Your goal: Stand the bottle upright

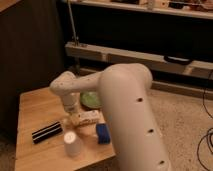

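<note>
The bottle (86, 118) lies on its side near the middle of the wooden table (30, 107), pale with a white label, its long axis running left to right. My gripper (71, 111) hangs down from the white wrist and sits right at the bottle's left end, at table height. I cannot see whether it touches the bottle. My large white arm fills the right foreground and hides the table's right part.
A black block with white stripes (46, 132) lies left of the bottle. A white paper cup (70, 141) stands at the front. A blue object (102, 133) sits right of the cup. A green dish (90, 99) lies behind the bottle. Shelving stands beyond the table.
</note>
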Robot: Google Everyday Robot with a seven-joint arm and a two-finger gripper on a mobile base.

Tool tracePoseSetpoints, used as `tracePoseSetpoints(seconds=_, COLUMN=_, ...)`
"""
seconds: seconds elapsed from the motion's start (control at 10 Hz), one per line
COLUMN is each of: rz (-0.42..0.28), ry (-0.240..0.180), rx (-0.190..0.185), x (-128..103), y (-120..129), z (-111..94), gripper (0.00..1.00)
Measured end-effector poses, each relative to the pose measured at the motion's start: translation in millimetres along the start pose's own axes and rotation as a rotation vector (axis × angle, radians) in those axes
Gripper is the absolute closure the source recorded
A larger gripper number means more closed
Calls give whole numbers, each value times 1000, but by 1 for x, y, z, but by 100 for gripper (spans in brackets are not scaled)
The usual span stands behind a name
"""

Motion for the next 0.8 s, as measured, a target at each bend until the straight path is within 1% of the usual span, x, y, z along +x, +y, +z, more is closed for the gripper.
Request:
tracePoseSetpoints(seconds=0.2, rz=16, ry=-152, rx=67, x=-7, y=-1, z=-35, gripper=82)
tracePoseSetpoints(seconds=0.3, rz=31, ry=-258, rx=120, x=-8, y=-1, z=-64, gripper=82)
tracePoseSetpoints(seconds=0.4, rz=43, ry=-369, rx=168, x=-10, y=-1, z=-88, gripper=82)
tracePoseSetpoints(seconds=0.5, rz=57, ry=-474, rx=209, x=-9, y=0, z=-106, gripper=82)
tracePoseSetpoints(seconds=0.6, rz=78, ry=-618, rx=262, x=-7, y=1, z=-125, gripper=82)
tracePoseSetpoints(seconds=0.7, rz=98, ry=-748, rx=305, x=-4, y=2, z=-136, gripper=82)
tracePoseSetpoints(seconds=0.8, rz=111, ry=-839, rx=333, x=-4, y=4, z=-141, gripper=82)
